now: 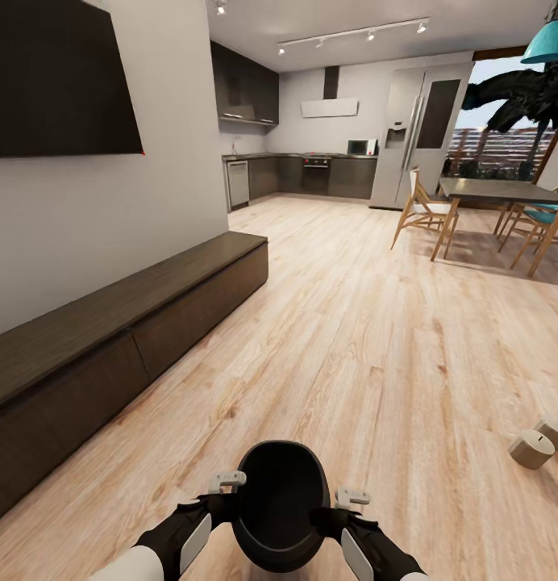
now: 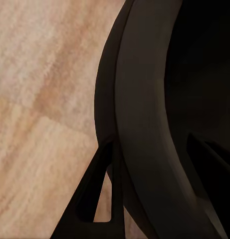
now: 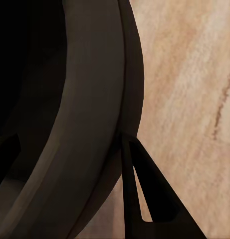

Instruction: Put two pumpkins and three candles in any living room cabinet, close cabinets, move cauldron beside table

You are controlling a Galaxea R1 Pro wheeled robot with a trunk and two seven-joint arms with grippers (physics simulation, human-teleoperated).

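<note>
I held the cauldron (image 1: 281, 504) with both grippers, left (image 1: 227, 482) and right (image 1: 351, 497), each clamped on its rim. Two candles (image 1: 530, 449) lay at 3 o'clock on the floor, not yet stowed; cabinet (image 1: 110, 339) at 10 o'clock looked shut.

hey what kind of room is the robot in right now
Likely an open-plan home: living area with a wall TV over a long low cabinet, a kitchen with a fridge behind, and a dining table with chairs.

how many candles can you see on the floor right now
2. Both lie on the wood floor at the head view's lower right, side by side and apparently touching: one candle nearer, the other candle just behind it, cut off by the picture's edge. More may lie outside the view.
</note>
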